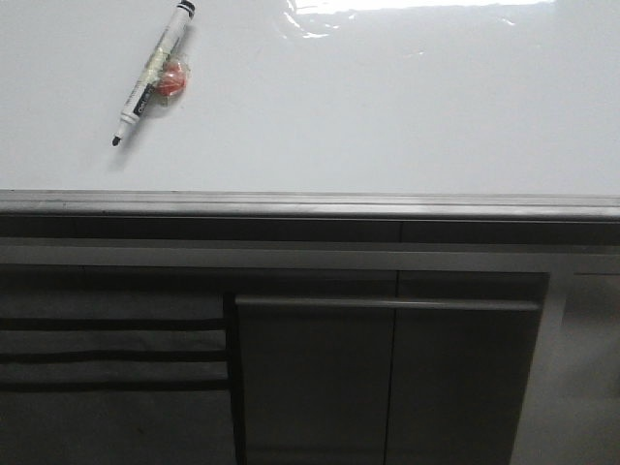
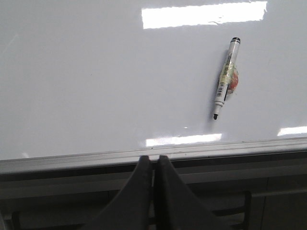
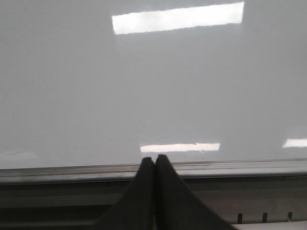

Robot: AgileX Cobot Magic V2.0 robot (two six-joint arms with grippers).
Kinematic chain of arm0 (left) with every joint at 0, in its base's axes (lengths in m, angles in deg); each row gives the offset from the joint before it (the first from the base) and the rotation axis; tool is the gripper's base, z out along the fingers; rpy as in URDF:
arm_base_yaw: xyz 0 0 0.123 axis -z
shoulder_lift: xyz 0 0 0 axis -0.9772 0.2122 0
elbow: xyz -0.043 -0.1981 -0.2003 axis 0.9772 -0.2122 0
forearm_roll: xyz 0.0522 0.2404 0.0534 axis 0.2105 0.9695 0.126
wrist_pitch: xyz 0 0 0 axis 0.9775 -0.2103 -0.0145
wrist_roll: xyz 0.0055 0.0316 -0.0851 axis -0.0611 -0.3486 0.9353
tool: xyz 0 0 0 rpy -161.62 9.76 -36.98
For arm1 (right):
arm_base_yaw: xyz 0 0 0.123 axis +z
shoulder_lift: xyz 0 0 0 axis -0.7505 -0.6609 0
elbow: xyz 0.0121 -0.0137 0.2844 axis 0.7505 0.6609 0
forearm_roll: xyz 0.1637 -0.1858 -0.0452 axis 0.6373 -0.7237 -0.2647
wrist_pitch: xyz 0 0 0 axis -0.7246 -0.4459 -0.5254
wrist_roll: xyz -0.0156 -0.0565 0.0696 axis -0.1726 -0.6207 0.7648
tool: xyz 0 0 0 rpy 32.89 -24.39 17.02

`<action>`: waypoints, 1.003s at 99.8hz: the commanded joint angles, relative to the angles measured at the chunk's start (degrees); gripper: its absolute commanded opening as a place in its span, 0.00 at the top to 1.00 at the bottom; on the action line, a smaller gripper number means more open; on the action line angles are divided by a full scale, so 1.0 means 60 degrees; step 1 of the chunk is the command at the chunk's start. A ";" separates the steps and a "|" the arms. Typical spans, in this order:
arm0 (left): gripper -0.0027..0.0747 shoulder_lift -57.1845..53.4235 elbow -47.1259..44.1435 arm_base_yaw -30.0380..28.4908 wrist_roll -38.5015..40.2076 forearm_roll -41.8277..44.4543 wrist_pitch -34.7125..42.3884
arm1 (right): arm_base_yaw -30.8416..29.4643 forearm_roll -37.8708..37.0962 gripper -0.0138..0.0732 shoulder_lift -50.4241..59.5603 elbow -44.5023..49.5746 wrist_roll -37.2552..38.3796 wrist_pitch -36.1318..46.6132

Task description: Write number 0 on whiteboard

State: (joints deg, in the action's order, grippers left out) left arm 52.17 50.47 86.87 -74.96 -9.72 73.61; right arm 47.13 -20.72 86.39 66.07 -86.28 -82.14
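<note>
Looking for the number 0 turns up nothing: no oval is drawn anywhere, so the writing has not begun and every step is left.

Closest to the robot are the grey cabinet fronts point(image 1: 387, 378), down below the board's edge. They do not stand in the way.

Both claws sit just on the near side of that edge. The left gripper point(image 2: 153, 160) has its two dark fingers pressed together with nothing between them. The right gripper point(image 3: 154, 160) is clenched the same way, and it is empty too. Neither one touches the board.

Next comes the grey metal edge strip point(image 1: 310, 203), and past it the whiteboard point(image 1: 387, 107) spreads out flat, white and shiny, with bright patches of light on it.

Farther in from the edge strip lies the marker point(image 1: 153, 73). Its black tip points back toward the strip and its black end points away. It has no cap on the tip, so it looks ready to write. Something small and red point(image 1: 171, 80) is stuck to its middle with what looks like clear tape; I cannot tell what it is. In the left wrist view the marker point(image 2: 225, 79) lies off to one side of the claw.

I think a claw must open, reach over the edge strip, pick up the marker, and then draw the oval. The red lump may make the marker harder to grab.
</note>
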 commanded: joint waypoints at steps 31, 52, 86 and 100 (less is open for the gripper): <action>0.99 -0.0251 -0.0244 0.0007 0.0080 -0.0032 0.0650 | -0.0036 0.0033 0.93 0.0191 0.0120 -0.0060 0.0762; 0.99 -0.0251 -0.0244 0.0007 0.0080 -0.0032 0.0650 | -0.0036 0.0033 0.93 0.0191 0.0120 -0.0060 0.0762; 0.99 -0.0251 -0.0088 0.0007 0.0080 -0.0811 0.1893 | -0.0036 0.0033 0.93 0.0191 0.0032 -0.0060 0.0852; 0.99 -0.0215 0.1142 0.0007 0.0080 -0.1080 0.1170 | -0.0036 0.0391 0.93 0.0174 -0.1091 -0.0040 -0.0248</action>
State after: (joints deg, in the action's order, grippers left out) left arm 52.17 51.88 86.87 -74.92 -14.92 78.64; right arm 47.13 -19.70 86.39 65.06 -86.28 -83.82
